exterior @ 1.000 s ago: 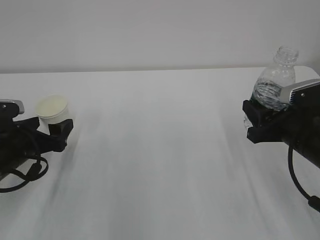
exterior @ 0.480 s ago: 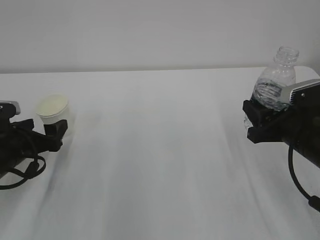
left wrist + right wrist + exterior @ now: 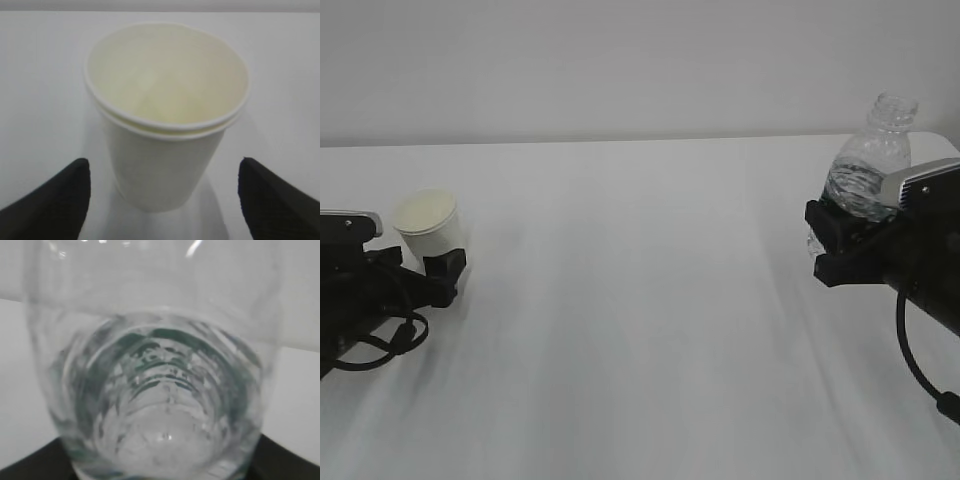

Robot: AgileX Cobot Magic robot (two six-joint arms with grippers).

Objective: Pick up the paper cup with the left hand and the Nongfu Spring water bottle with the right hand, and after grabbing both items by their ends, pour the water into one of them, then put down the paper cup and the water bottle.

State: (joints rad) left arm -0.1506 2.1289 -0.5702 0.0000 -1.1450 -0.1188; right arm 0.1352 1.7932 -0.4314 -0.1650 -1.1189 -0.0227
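The white paper cup stands on the table at the left, its cream inside empty. My left gripper is open around its lower part. In the left wrist view both black fingertips sit well clear of the cup wall, the left gripper wide apart. At the right, my right gripper is shut on the lower body of the clear, uncapped water bottle, which stands upright. Water shows inside it. The bottle fills the right wrist view above the right gripper; its base is hidden.
The white table spreads between the two arms, with a plain pale wall behind its far edge. The left arm's looped cable lies on the table, and the right arm's cable hangs near the right edge.
My left gripper drew back to the left, then came forward again beside the cup. The cup stays in about the same spot. The right arm and the bottle have not moved.
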